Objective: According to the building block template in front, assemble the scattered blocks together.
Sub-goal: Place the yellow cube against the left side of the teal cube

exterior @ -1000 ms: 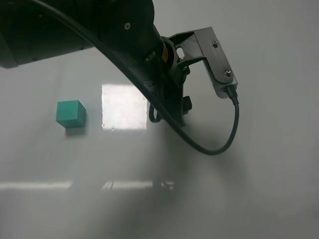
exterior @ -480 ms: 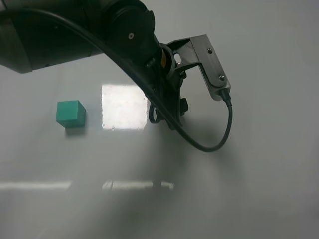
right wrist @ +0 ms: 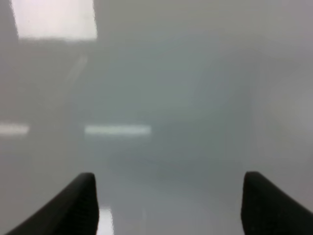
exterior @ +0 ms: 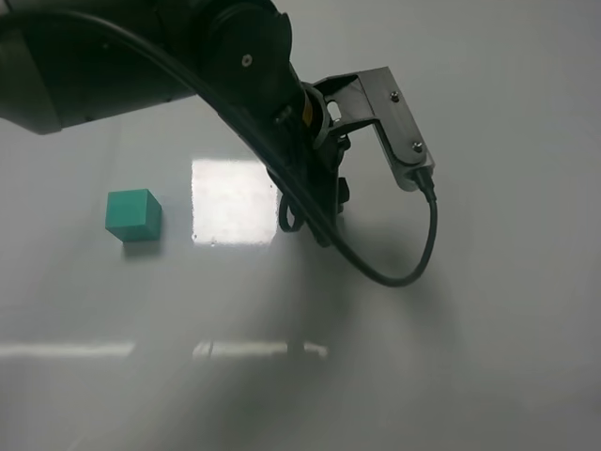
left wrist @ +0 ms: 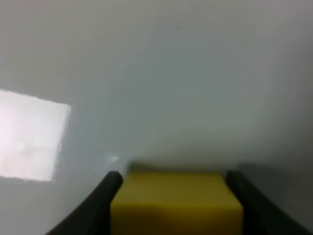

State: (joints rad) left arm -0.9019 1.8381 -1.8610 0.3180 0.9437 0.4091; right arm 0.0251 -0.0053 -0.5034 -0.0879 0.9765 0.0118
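We see the left end effector [left wrist: 173, 180] pinching the plain matte yellow cube [left wrist: 176, 205]. The plain matte teal-green cube [exterior: 132, 214] sits well apart on the white desk [exterior: 507, 357]. The right end effector [right wrist: 171, 196] is spread wide.

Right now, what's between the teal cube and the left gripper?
Only bare table and a light reflection separate teal cube from left gripper, gripping yellow cube; exterior high view.

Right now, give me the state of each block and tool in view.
left tool: shut on the yellow block.
right tool: open, holding nothing.
yellow block: gripped on two sides by the left tool.
teal block: resting flat on the table, untouched.
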